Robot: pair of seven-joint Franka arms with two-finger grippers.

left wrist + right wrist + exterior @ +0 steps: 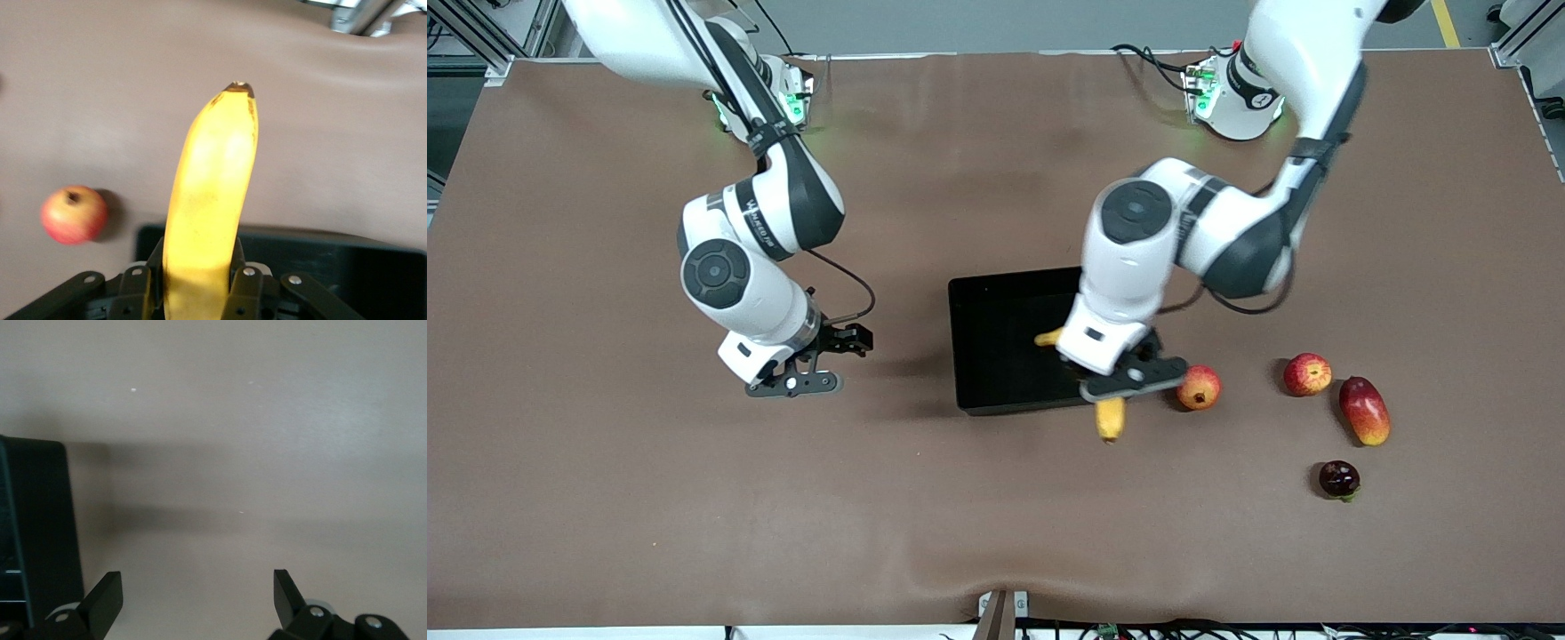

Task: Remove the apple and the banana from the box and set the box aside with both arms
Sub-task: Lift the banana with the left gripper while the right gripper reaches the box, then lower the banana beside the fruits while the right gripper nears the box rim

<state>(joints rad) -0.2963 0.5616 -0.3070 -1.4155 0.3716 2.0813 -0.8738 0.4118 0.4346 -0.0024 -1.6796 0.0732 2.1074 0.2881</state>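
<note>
Box (996,347): on the bench (605,516), mid-bench. Banana (1110,416): gripped in the left gripper (1129,378), up over the box's corner nearest the front camera at the left arm's end. Apple (1307,374): on the bench toward the left arm's end, between pomegranate (1199,388) and mango (1364,410); a dark fruit (1339,478) nearer the camera; right gripper (805,364) over bare bench toward the right arm's end, waiting.

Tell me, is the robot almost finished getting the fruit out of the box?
Yes, almost. Done: the apple already lies on the table outside the box, toward the left arm's end. In hand: the left gripper has its jaws shut on the banana, held over the box's edge nearer the front camera. Left: set it down, then move the box aside. The right gripper waits open beside it.
</note>
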